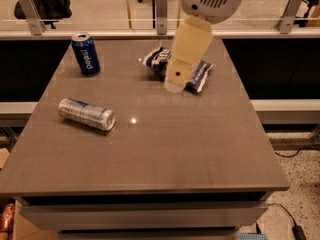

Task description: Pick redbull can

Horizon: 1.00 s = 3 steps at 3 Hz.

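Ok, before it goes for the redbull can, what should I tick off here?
1. Redbull can in full view, lying on its side on the table: ok.
2. Nothing touching or covering it: ok.
3. Pepsi can upright and apart from it: ok.
4. Gripper lined up over it: not ok; it hangs in front of the snack bag, well apart from the target.

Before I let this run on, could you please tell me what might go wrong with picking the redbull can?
The redbull can lies on its side, so a nudge could roll it away. The gripper hangs over the snack bag, well right of the can, and might snag the bag when moving across. The upright Pepsi can behind it could be grabbed instead.
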Tool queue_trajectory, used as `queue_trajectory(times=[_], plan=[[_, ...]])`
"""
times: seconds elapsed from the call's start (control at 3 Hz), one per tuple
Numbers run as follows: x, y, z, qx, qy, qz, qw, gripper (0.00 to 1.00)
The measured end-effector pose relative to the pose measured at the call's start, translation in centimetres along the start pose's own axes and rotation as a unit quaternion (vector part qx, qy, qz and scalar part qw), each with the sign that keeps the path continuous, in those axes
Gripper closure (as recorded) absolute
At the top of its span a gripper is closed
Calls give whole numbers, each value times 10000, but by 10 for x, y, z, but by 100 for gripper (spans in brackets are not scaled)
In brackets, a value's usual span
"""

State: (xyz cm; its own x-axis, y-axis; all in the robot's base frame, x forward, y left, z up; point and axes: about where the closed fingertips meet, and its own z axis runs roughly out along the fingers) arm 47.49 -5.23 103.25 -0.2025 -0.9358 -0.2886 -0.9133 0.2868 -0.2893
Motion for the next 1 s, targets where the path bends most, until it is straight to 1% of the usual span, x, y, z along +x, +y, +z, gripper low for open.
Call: queue_trajectory(times=[0.33, 0.67, 1.0], plan=[[-37, 8, 29, -215, 62, 258, 9994, 0], [-71, 19, 58, -436, 141, 519, 9976, 0], [-98, 30, 82, -590, 211, 643, 9960, 0]])
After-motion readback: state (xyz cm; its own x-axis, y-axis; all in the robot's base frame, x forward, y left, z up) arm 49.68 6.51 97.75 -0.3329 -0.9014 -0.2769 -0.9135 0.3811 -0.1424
